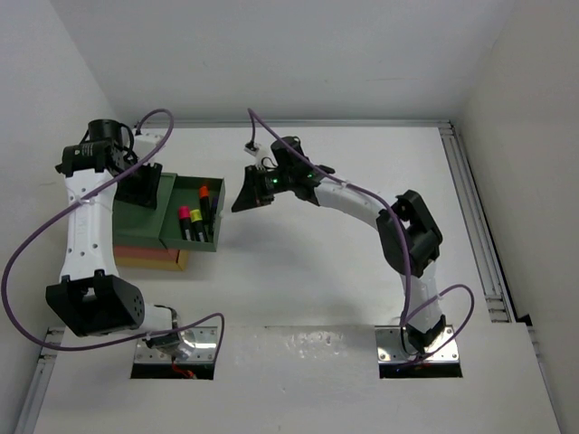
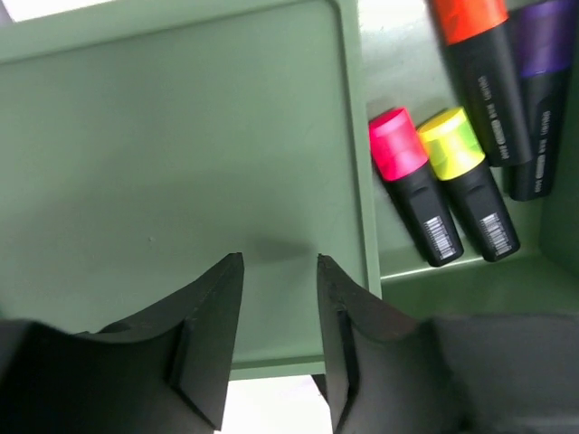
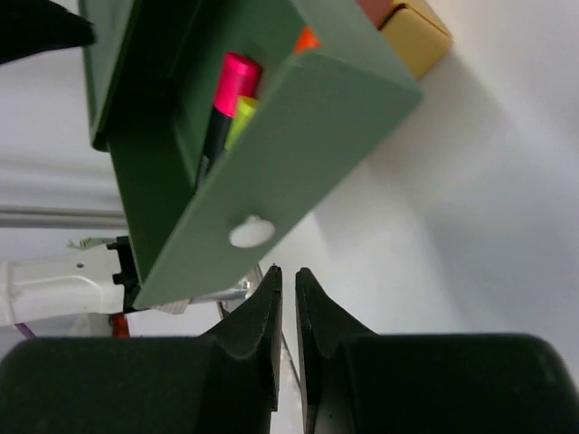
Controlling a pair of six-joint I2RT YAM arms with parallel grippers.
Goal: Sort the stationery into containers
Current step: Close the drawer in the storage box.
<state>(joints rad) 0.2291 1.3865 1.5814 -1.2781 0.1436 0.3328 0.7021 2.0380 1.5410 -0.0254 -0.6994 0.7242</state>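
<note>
White table (image 1: 317,271), two arms bolted at its near edge.

Left arm (image 1: 86,226) reaches up the left side. Right arm (image 1: 362,203) bends across toward centre-left.

Containers are stacked at the left: green box (image 1: 136,226) on top, red-orange one (image 1: 145,252) under it, yellow one (image 3: 416,34) at the bottom. Only the edges of the lower two show.

A green drawer (image 1: 184,192) is pulled out of the green box to the right. There is a white round spot (image 3: 251,232) on its front wall; knob or hole, cannot tell.

Left gripper (image 2: 279,262) hangs over the flat top of the green box, just beside the drawer. Its jaws are spread, with nothing between them.

Right gripper (image 3: 288,271) is just off the drawer's front wall, near the white spot and apart from it. Its jaws are almost pressed together with only a slit left, pinching nothing.

Stationery: four highlighters lie in the drawer, black barrels side by side.
- pink (image 2: 396,140) touches yellow (image 2: 450,142)
- orange (image 2: 469,16) is beside purple (image 2: 545,36), set further along the drawer than the first pair

No pens can be made out.
</note>
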